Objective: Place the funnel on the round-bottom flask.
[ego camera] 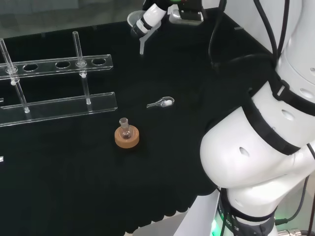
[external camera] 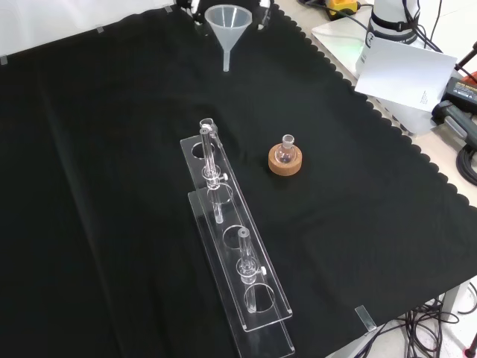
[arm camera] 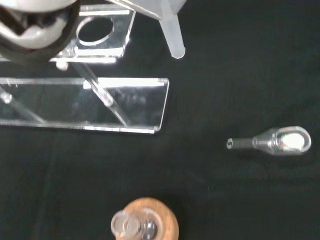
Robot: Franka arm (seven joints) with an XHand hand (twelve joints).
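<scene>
Black-and-white hand [ego camera: 153, 14] grips translucent plastic funnel [external camera: 228, 30] aloft, spout down for insertion. Small clear round-bottom flask [external camera: 285, 151] waits upright in cork ring stand [external camera: 285, 164] (well apart, mid-cloth), neck open.

Black cloth [external camera: 97, 149] bears rack [external camera: 237, 280], cork-ringed flask [external camera: 285, 151], small glass piece [ego camera: 162, 103].

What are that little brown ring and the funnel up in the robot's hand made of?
The ring looks like cork: matte tan with a grainy surface, and it seats the small clear flask, probably glass. The funnel seems to be frosted plastic: milky, translucent, without the sharp glints of glass.
</scene>
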